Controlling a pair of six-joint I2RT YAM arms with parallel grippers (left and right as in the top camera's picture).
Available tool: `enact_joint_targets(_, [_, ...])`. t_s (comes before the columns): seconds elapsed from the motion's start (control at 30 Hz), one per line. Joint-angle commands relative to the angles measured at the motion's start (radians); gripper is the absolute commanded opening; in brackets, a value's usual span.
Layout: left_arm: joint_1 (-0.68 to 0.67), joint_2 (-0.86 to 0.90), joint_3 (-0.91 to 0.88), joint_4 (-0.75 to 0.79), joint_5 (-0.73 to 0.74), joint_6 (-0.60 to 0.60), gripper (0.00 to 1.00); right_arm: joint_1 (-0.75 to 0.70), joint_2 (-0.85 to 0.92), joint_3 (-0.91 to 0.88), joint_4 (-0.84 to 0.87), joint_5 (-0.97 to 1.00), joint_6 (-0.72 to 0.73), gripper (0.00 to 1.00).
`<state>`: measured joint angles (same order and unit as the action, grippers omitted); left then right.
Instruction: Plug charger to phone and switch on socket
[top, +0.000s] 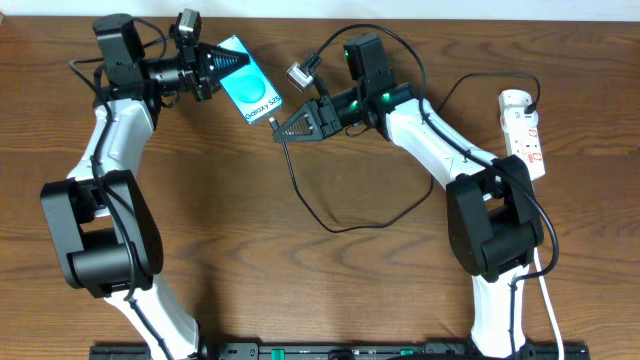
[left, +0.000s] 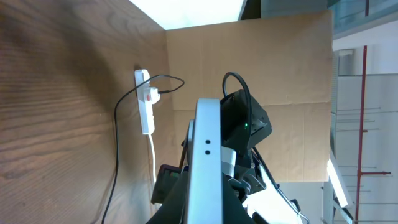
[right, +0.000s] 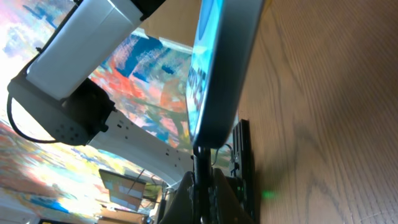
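The phone (top: 250, 88), cyan screen up, is held tilted above the table at the back left. My left gripper (top: 226, 62) is shut on its far end. The left wrist view shows the phone edge-on (left: 207, 143) between my fingers (left: 205, 208). My right gripper (top: 280, 128) is shut on the charger's connector tip (right: 200, 163), which touches the phone's bottom edge (right: 221, 68). I cannot tell whether it is seated. The black charger cable (top: 330, 228) loops across the table to the socket (top: 526, 135) at the right, where its plug (top: 528, 100) sits in the far outlet.
The socket's white cord (top: 548, 300) runs down the right side past the right arm's base. A small silver-and-black camera is mounted on the right arm. The socket and cable also show in the left wrist view (left: 145, 102), with a cardboard wall behind.
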<state>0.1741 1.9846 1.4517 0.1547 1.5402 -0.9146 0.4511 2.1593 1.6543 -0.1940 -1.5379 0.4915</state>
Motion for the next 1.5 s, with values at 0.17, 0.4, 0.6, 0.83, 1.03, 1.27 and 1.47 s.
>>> enact_joint_targets(0.17, [0.003, -0.022, 0.007, 0.006, 0.033, 0.028, 0.07, -0.003, 0.001, 0.012, 0.012, -0.024, 0.032, 0.01])
enact_joint_targets(0.4, [0.003, -0.022, 0.007, 0.013, 0.033, 0.045, 0.06, -0.002, 0.001, 0.012, 0.012, -0.024, 0.032, 0.01])
enact_joint_targets(0.6, [0.003, -0.022, 0.007, 0.013, 0.033, 0.056, 0.07, -0.002, 0.001, 0.012, 0.012, -0.024, 0.032, 0.01])
enact_joint_targets(0.83, [-0.003, -0.021, 0.007, 0.012, 0.033, 0.052, 0.07, 0.001, 0.001, 0.012, 0.015, -0.024, 0.032, 0.01])
enact_joint_targets(1.03, [-0.026, -0.022, 0.007, 0.012, 0.033, 0.052, 0.07, 0.009, 0.001, 0.012, 0.023, -0.024, 0.032, 0.01])
enact_joint_targets(1.27, [-0.03, -0.022, 0.007, 0.012, 0.033, 0.018, 0.07, 0.009, 0.001, 0.012, 0.023, -0.024, 0.032, 0.01])
enact_joint_targets(1.47, [-0.03, -0.022, 0.007, 0.012, 0.033, 0.014, 0.07, 0.008, 0.001, 0.012, 0.023, -0.024, 0.031, 0.01])
